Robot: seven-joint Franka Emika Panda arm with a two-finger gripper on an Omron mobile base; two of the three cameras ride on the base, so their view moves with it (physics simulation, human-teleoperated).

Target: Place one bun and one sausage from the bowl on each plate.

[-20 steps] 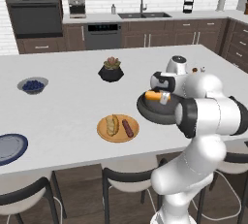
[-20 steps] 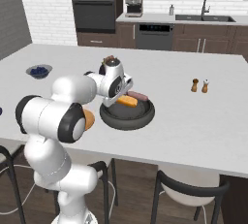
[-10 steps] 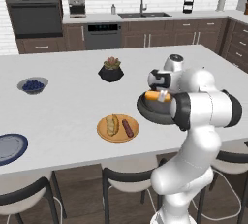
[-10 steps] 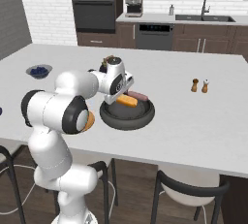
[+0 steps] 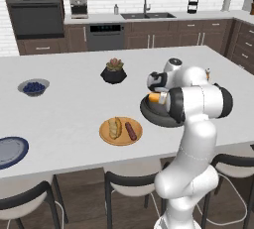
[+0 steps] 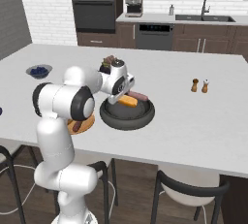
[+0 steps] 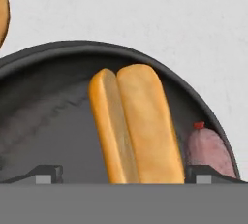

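The dark bowl [image 5: 149, 115] [image 6: 127, 116] [image 7: 97, 48] sits on the island with a bun [image 7: 135, 126] [image 6: 127, 101] and a pink sausage [image 7: 209, 149] [image 6: 139, 95] in it. My gripper [image 7: 125, 174] [image 5: 157, 91] [image 6: 122, 94] hovers just over the bun, open, one fingertip [image 7: 48, 172] on each side of it. The orange plate [image 5: 120, 139] holds a bun [image 5: 115, 126] and a sausage [image 5: 131, 130]; in the right base view the arm partly hides it. The blue plate [image 5: 10, 151] lies bare at the island's near left.
A black plant pot [image 5: 114, 73] stands behind the orange plate. A small bowl of blueberries [image 5: 33, 86] [image 6: 38, 70] sits far left. Salt and pepper shakers [image 6: 199, 85] stand right of the bowl. Stools line the island's near edge.
The arm's elbow has risen and swung a little while the hand stays over the bowl. The jaws remain open; bun and sausage have not moved.
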